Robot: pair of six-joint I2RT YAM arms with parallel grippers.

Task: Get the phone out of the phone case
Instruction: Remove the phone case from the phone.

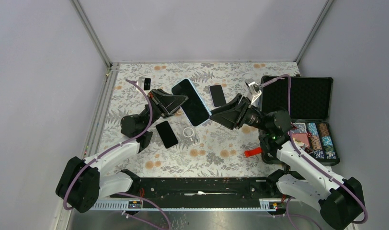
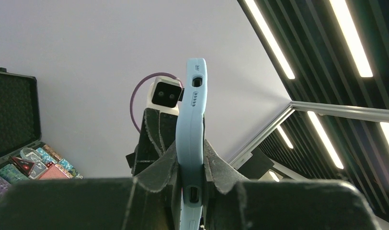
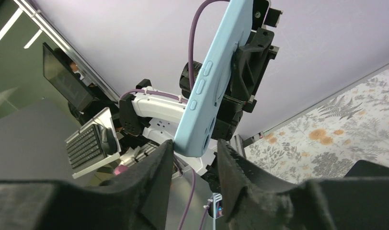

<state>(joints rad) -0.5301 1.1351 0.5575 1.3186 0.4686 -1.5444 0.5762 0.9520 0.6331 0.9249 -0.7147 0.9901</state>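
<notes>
Left gripper (image 2: 191,160): both fingers (image 2: 166,163) pressed flat against the 2 faces of the phone case (image 2: 191,124), pinching it edge-on. Case is pale blue and stands upright between the pads; port slots show along its narrow edge.

Right gripper (image 3: 195,153): fingers (image 3: 156,167) straddle 1 end of the same case, 1 to each side. The near finger looks to touch the case rim and a sliver of gap shows at the other. It is not clamping yet, only bracketing. Side buttons of the case are visible above the fingers.

Top view: phone (image 1: 192,103) sits inside the case, dark screen up, blue rim showing all round. It is held clear of the bench (image 1: 221,153), tilted, between the 2 arms. The left gripper is on its left long edge and the right gripper on its lower right corner.

Beneath and around, on the floral bench cover:
- 2 loose handsets, 1 (image 1: 166,134) just below the left gripper, 1 (image 1: 217,95) behind the held phone.
- white ring (image 1: 189,132) near the first handset.
- red object (image 1: 252,152) by the right arm's base.
- open black chip case (image 1: 298,98) at right, poker chips (image 1: 319,139) in its lower half.
</notes>
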